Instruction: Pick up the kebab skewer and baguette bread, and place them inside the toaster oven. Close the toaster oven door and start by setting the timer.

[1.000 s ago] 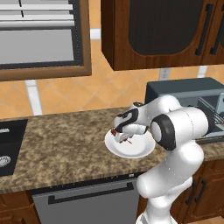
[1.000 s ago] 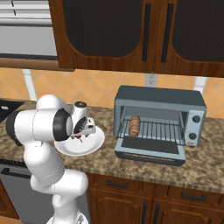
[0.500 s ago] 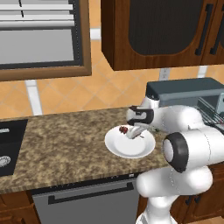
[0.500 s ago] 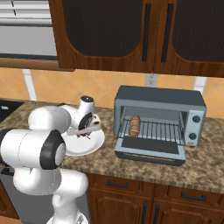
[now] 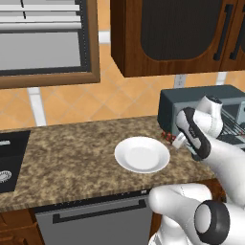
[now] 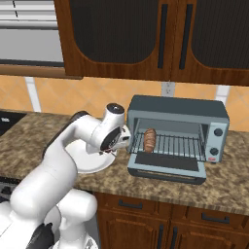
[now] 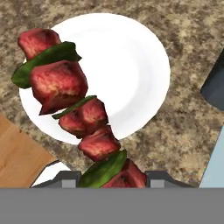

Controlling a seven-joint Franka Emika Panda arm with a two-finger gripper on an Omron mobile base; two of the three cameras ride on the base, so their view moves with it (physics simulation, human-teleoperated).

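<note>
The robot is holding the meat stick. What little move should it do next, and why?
Probably carry the skewer sideways toward the open oven and onto its rack. The tool is shut on the skewer and has it lifted above the plate, which now has nothing on it. The bread already lies on the rack, so only the skewer is left to go in.

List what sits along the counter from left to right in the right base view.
Plate → gripper → baguette on the oven rack → oven knobs at the right end of the toaster oven.
</note>
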